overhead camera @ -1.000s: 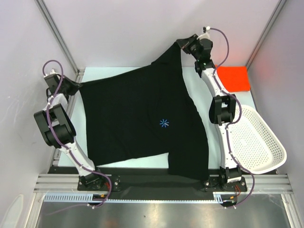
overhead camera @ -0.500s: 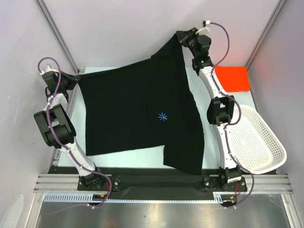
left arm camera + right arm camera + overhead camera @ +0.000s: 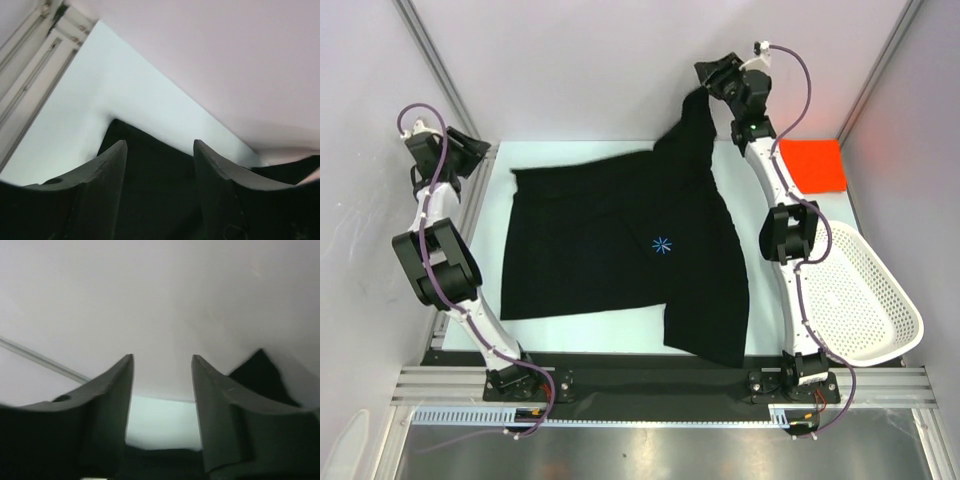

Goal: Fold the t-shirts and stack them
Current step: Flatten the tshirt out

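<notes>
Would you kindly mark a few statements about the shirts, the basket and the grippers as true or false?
1. The black t-shirt shows its starburst print face up. True.
2. The orange-red t-shirt lies in the white basket. False: it lies on the table, beyond the basket.
3. The left gripper clamps the black t-shirt. False: its jaws stand open with nothing between them.
4. The right gripper is open. True.
5. The white basket stands on the right arm's side. True.
</notes>
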`<action>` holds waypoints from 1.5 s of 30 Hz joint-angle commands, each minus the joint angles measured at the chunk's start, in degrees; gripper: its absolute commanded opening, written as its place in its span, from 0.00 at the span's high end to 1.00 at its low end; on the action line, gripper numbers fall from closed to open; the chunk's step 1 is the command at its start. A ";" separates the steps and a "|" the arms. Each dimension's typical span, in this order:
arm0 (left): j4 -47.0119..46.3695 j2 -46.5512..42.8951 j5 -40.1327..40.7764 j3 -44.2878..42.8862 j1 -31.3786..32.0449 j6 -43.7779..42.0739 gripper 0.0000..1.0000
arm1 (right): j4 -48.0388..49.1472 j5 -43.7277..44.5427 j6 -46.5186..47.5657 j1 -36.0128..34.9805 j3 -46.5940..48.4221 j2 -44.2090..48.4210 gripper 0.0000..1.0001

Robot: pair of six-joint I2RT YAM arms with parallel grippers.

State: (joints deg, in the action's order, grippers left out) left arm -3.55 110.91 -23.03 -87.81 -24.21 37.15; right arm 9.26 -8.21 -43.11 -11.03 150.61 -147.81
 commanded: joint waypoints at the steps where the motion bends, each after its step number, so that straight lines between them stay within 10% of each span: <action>1: 12.68 -3.40 6.49 -1.32 1.09 -6.47 0.38 | -13.94 -1.55 -0.48 2.15 -2.40 6.73 0.38; 11: 24.19 -34.76 22.84 37.60 4.25 5.10 0.49 | -40.10 -2.60 6.81 0.49 -30.92 27.97 0.22; 22: 47.31 -38.49 34.71 41.75 4.61 10.84 0.53 | -43.70 -9.79 10.24 -2.60 -73.07 54.37 0.20; 29: 51.09 -40.60 36.56 43.95 2.33 9.79 0.38 | -49.24 -11.21 12.35 -2.86 -72.03 58.07 0.19; 34: 51.10 -40.95 33.59 46.85 -1.81 8.12 0.57 | -47.40 -14.55 11.21 -2.95 -73.17 58.16 0.19; 45: 51.19 -37.44 33.57 47.99 -3.83 8.12 0.46 | -45.21 -16.58 9.89 -3.56 -73.52 59.21 0.18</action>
State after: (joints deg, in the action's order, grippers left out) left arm 47.57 73.43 10.22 -40.07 -26.87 45.41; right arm -37.76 -23.44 -32.62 -14.06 76.62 -91.79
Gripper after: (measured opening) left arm 0.510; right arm 0.817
